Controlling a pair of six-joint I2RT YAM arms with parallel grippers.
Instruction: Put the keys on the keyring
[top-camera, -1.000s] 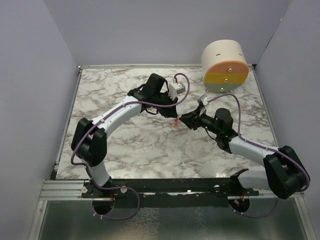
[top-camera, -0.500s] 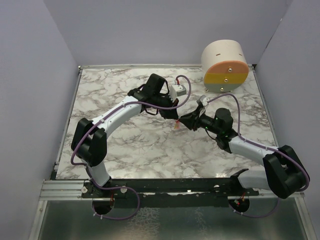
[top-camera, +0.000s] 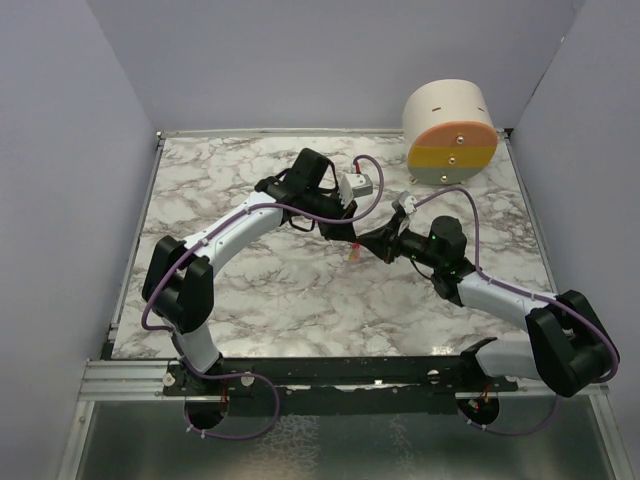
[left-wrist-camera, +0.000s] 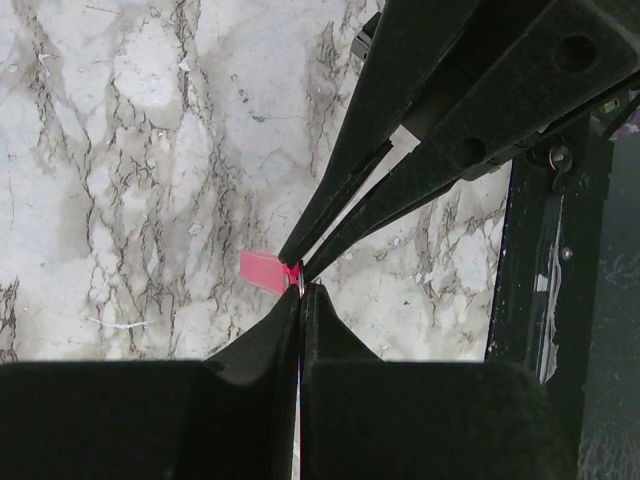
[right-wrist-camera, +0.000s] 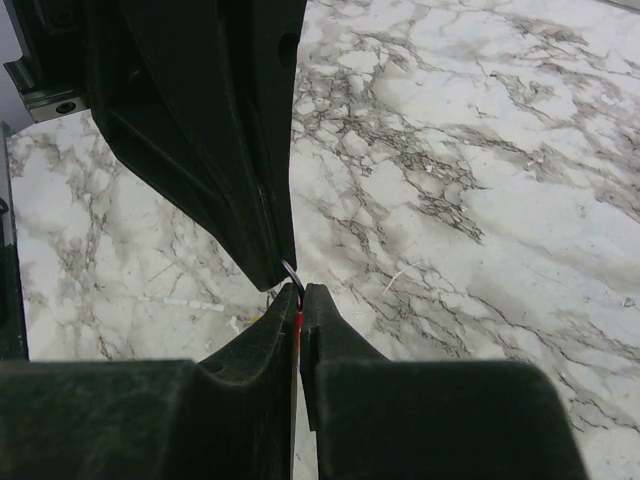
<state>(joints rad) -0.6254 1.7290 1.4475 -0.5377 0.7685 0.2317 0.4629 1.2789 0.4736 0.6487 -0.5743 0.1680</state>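
Note:
Over the middle of the marble table, my left gripper (top-camera: 350, 233) and right gripper (top-camera: 362, 240) meet tip to tip. In the left wrist view, my left gripper (left-wrist-camera: 301, 290) is shut on a thin wire keyring (right-wrist-camera: 291, 270), of which only a short arc shows at its tips. A pink key (left-wrist-camera: 262, 271) sticks out just left of those tips. In the right wrist view, my right gripper (right-wrist-camera: 301, 291) is shut on that pink key (right-wrist-camera: 298, 322), seen edge-on as a red sliver between the fingers. From above, a small pink-yellow bit (top-camera: 352, 252) hangs under the tips.
A big cream, orange, yellow and grey cylinder (top-camera: 450, 133) lies at the back right corner. Grey walls close the table (top-camera: 230, 300) on the left, back and right. A black rail (top-camera: 350, 370) with both arm bases runs along the near edge.
My right gripper has stayed at the left gripper's tips and closed on the pink key. The left gripper stayed shut and shifted slightly toward it.

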